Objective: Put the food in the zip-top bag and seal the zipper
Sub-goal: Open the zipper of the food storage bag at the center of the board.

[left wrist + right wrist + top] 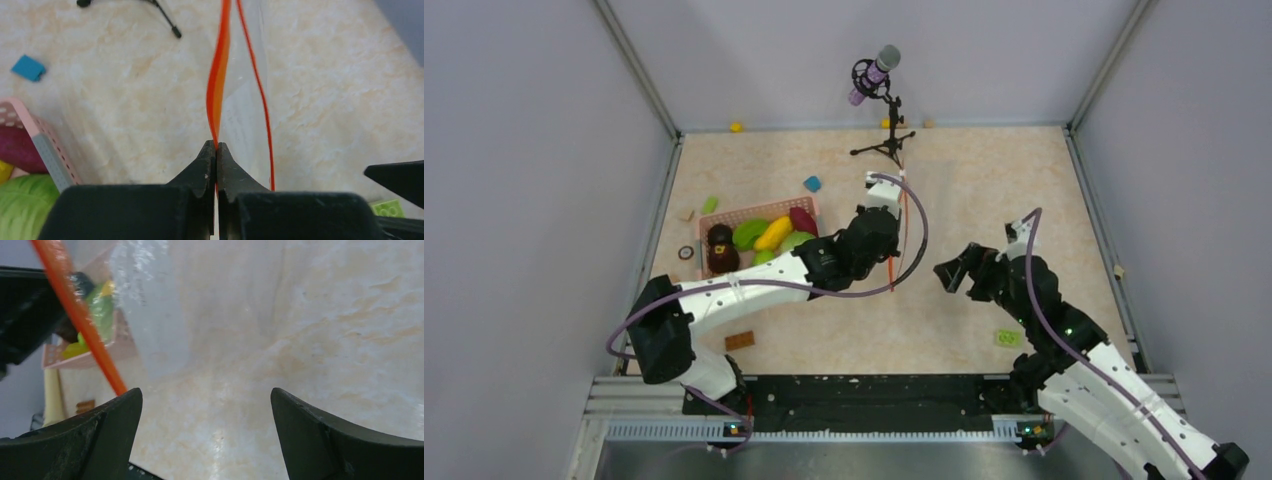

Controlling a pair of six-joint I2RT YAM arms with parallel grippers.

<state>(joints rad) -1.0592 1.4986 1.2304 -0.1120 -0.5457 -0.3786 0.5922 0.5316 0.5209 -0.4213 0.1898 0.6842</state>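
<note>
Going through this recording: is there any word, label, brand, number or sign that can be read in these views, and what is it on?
No legible text in any view.
Clear plastic zip-top bag: its pale patch is too blurred to show any print.
Orange-red zipper strip: plain.
Pink slotted plastic basket and microphone: too small to show any marking.
</note>
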